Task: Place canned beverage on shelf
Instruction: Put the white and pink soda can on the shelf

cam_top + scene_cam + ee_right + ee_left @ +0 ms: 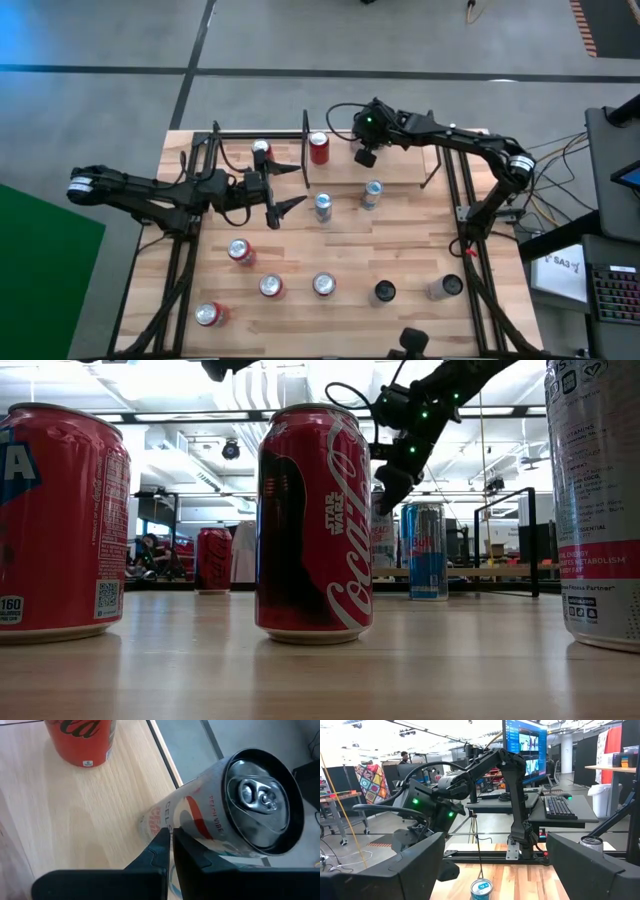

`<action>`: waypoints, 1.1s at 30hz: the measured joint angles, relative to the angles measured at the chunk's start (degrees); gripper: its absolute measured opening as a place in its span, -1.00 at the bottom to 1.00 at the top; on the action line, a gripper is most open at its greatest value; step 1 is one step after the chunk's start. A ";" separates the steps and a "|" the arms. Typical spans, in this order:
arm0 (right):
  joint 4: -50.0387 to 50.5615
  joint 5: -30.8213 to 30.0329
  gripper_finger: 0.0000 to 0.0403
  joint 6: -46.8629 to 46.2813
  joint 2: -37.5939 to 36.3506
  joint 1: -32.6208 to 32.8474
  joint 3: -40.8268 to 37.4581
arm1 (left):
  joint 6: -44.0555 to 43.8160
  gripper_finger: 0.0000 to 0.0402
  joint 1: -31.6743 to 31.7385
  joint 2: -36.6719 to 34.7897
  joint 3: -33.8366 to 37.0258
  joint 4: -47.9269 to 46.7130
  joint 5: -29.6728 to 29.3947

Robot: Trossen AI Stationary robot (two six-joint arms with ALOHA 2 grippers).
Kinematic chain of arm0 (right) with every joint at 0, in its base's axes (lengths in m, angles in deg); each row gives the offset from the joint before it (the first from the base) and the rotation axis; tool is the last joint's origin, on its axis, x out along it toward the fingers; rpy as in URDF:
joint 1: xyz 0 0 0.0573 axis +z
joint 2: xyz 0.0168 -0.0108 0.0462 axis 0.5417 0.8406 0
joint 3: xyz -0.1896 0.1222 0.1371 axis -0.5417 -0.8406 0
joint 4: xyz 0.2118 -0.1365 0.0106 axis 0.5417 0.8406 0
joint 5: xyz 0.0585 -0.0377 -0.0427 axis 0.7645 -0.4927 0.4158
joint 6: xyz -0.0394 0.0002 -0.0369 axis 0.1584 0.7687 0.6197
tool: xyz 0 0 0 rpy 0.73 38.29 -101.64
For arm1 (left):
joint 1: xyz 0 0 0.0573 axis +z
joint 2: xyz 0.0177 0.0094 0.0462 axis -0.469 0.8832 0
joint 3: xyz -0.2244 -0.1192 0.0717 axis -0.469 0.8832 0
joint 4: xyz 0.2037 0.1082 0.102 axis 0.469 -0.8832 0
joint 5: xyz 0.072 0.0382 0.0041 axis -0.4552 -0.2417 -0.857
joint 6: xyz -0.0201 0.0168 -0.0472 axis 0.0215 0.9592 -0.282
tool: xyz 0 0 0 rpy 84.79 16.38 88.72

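The white can [220,805] is hidden overhead by the right claw [169,851], shut just beside it on the shelf [75,820].

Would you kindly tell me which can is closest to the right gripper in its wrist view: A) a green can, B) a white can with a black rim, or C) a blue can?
B: the white can with the black rim sits just beyond the shut fingertips of the right gripper.

Cans [270,287] on plank table [410,240]
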 joint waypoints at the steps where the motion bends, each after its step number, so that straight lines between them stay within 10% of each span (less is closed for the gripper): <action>1: -0.13 0.00 -0.94 0.00 0.08 0.00 0.00 | 0.00 0.66 0.00 0.00 0.00 -0.02 0.00; 33: -2.87 -0.05 -0.94 1.11 0.16 -0.17 0.24 | 0.00 0.66 0.01 0.00 0.00 -0.61 0.00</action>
